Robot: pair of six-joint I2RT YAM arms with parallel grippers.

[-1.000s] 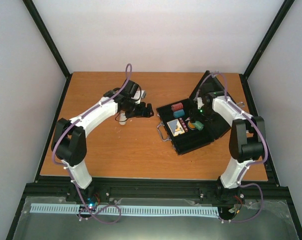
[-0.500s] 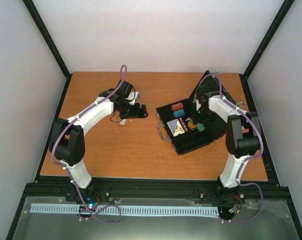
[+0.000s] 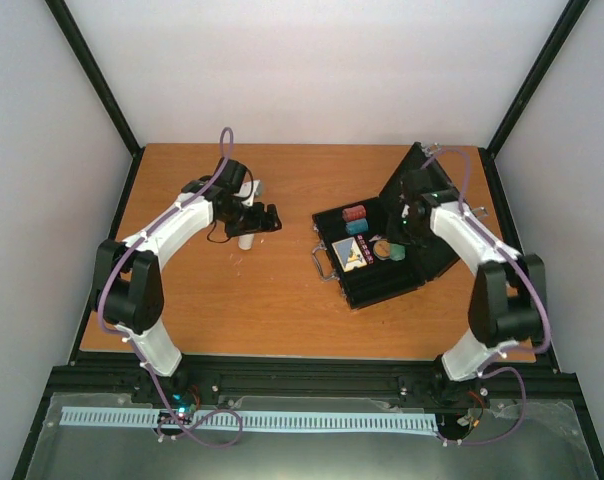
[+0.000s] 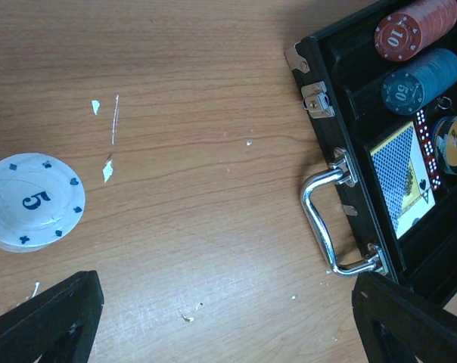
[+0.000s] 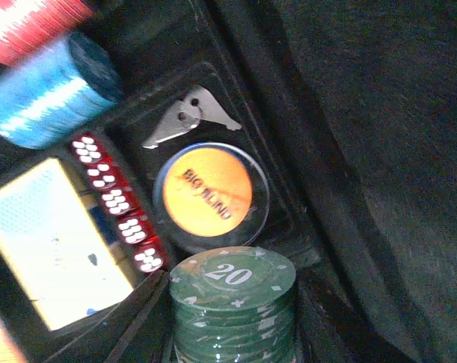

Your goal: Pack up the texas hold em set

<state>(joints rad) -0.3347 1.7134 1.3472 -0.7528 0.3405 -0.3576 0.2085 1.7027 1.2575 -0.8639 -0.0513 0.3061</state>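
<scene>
a white chip stack point(image 4: 33, 200) is sitting alone on the wooden table point(image 3: 232, 310), apart from the case. the left gripper point(image 4: 228, 333) is hovering above the wood beside it, fingers spread wide and gripping nothing. the black case point(image 3: 382, 285) is lying open to the right, holding red chips point(image 4: 414, 26), blue chips point(image 4: 419, 79), the card deck point(image 4: 402, 178), red dice point(image 5: 115, 200), an orange disc point(image 5: 209, 193) and green chips point(image 5: 232, 302). the right gripper point(image 3: 407, 228) is hanging over it; i cannot tell how far it is open.
</scene>
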